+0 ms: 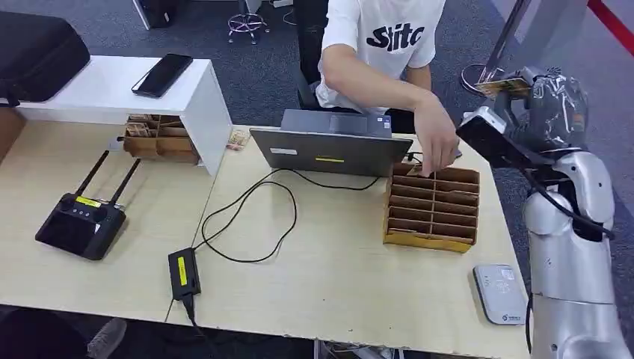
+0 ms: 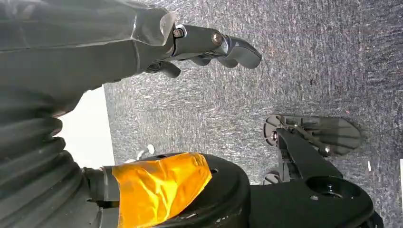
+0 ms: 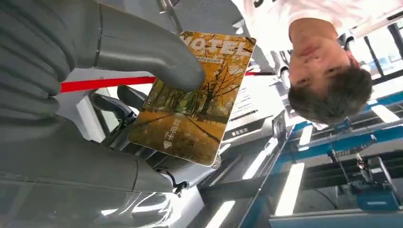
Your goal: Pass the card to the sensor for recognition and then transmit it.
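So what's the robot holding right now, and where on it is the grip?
The right hand holds the hotel card, thumb pressed on its printed face near one edge, fingers behind. The left hand holds nothing.

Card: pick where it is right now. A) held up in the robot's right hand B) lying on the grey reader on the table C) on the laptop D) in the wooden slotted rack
A: the right hand grips the card raised in the air, away from the table.
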Tool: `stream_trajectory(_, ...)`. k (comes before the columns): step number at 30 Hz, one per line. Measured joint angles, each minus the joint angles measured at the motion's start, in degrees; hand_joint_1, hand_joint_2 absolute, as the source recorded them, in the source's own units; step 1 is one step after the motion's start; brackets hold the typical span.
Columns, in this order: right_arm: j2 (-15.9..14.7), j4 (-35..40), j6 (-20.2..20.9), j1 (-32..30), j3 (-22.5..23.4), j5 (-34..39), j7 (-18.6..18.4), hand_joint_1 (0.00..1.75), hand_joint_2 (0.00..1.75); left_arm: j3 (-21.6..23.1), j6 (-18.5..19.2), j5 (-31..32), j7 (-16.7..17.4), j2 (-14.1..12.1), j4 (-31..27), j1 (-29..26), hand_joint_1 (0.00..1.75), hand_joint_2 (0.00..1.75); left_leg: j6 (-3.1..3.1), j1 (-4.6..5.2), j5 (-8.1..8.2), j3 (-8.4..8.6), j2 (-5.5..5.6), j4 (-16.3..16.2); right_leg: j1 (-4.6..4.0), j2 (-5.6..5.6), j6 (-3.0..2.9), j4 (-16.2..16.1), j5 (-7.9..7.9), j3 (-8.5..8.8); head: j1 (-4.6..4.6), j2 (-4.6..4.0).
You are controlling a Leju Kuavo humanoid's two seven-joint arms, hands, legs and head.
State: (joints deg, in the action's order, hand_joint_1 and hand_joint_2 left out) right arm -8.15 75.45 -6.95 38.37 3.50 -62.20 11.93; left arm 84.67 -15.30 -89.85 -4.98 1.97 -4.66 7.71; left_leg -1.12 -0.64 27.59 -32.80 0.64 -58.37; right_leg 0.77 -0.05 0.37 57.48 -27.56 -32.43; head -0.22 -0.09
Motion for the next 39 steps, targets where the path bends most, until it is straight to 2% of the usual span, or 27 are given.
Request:
stream_trajectory(8,0.3,6.9,-0.1,-5.4,1.8,2.6,1.0,1.75,1.75,0.0,-0.7,0.0,0.5,0.1,0.0,0.0,0.0,1.75,0.0,0.0,0.03,0.0,0.02,0.0,0.0,-0.03,0.0,0.0,-0.01,-0.02,0.02,0.0)
stream_trajectory(12,0.3,8.2,-1.0,-8.8,4.8,3.9,1.3,1.75,1.75,-0.2,-0.8,0.0,0.4,0.2,0.0,0.0,0.0,1.75,0.0,0.0,0.03,0.0,0.02,0.0,0.0,-0.05,0.01,0.0,-0.01,-0.02,0.02,0.0)
stream_trajectory(21,0.7,9.3,-2.1,-19.1,18.8,9.9,6.8,1.75,1.75,-1.2,-1.5,-0.2,0.4,0.4,0.0,-0.2,0.0,1.75,0.05,0.01,0.08,-0.1,0.09,0.0,0.01,-0.13,0.02,-0.1,-0.02,-0.03,0.0,0.0)
stream_trajectory(27,2.1,9.2,-2.1,-23.5,25.9,11.3,7.5,1.75,1.75,-2.1,-1.6,-0.2,0.3,0.5,0.0,-0.2,0.0,1.75,0.06,0.0,0.09,-0.09,0.07,0.0,0.0,-0.12,0.02,-0.1,-0.04,-0.09,0.0,0.0)
stream_trajectory(32,3.6,8.0,-2.4,-27.1,32.3,12.9,9.8,1.75,1.75,-2.7,-1.7,-0.2,0.0,0.7,0.1,-0.3,0.0,1.75,0.06,0.0,0.09,-0.12,0.07,0.0,0.0,-0.11,0.02,-0.1,-0.04,-0.09,0.02,0.0)
stream_trajectory(39,4.5,5.0,-2.3,-29.8,39.0,13.1,10.9,1.75,1.75,-3.5,-2.1,-0.2,0.3,1.0,0.2,-0.3,0.0,1.75,0.06,0.02,0.1,-0.13,0.06,0.0,0.02,-0.11,0.03,-0.1,-0.05,-0.1,0.0,0.0)
